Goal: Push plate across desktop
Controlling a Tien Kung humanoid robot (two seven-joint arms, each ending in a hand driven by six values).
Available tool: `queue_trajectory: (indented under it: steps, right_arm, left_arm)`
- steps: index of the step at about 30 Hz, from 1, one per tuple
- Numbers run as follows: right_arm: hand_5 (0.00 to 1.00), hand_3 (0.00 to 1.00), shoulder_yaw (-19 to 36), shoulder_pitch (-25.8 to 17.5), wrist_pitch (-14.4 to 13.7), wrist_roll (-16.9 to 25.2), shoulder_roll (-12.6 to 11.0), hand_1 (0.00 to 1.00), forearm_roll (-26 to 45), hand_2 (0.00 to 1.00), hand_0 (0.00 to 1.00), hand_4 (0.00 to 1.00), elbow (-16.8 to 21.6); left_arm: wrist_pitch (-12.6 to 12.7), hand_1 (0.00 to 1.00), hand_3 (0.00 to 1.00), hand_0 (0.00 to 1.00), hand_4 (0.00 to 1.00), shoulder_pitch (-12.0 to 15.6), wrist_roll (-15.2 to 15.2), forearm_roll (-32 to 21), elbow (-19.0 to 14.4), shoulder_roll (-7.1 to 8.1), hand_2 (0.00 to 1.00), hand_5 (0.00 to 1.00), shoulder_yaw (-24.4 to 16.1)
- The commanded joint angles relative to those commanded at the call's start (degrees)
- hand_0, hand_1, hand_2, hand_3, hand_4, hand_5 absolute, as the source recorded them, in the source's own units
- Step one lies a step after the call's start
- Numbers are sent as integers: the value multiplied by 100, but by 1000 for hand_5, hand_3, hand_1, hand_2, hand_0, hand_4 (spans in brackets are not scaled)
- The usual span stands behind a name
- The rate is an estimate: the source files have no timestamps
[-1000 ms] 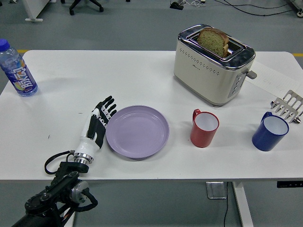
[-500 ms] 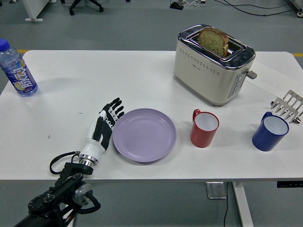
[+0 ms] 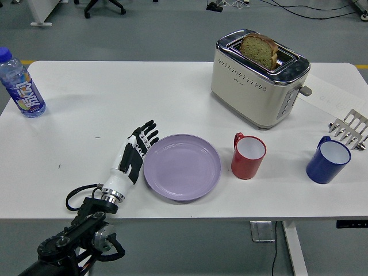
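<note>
The lilac plate (image 3: 181, 167) lies flat near the white table's (image 3: 172, 98) front edge, just left of a red mug (image 3: 248, 156) (being round, it has no long axis). The left hand (image 3: 133, 156), fingers extended, rests against its left rim.

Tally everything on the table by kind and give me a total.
Plate: 1
Mugs: 2, red mug and blue mug
Toaster: 1
Bottle: 1
Metal utensil: 1
Total: 6
The left hand rests open beside the plate.
</note>
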Motion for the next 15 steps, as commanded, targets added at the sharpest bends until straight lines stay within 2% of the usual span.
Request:
queue_trajectory:
  steps: [9, 15]
  right_arm:
    - [363, 627, 2, -30, 0, -8, -2, 546, -1, 634, 606, 135, 0]
    - [360, 627, 31, -37, -3, -20, -3, 546, -29, 634, 606, 135, 0]
  left_arm:
    - [47, 879, 849, 853, 446, 23, -76, -13, -104, 0, 909, 998, 107]
    - [189, 877, 848, 854, 446, 71, -37, 142, -139, 0, 909, 998, -71]
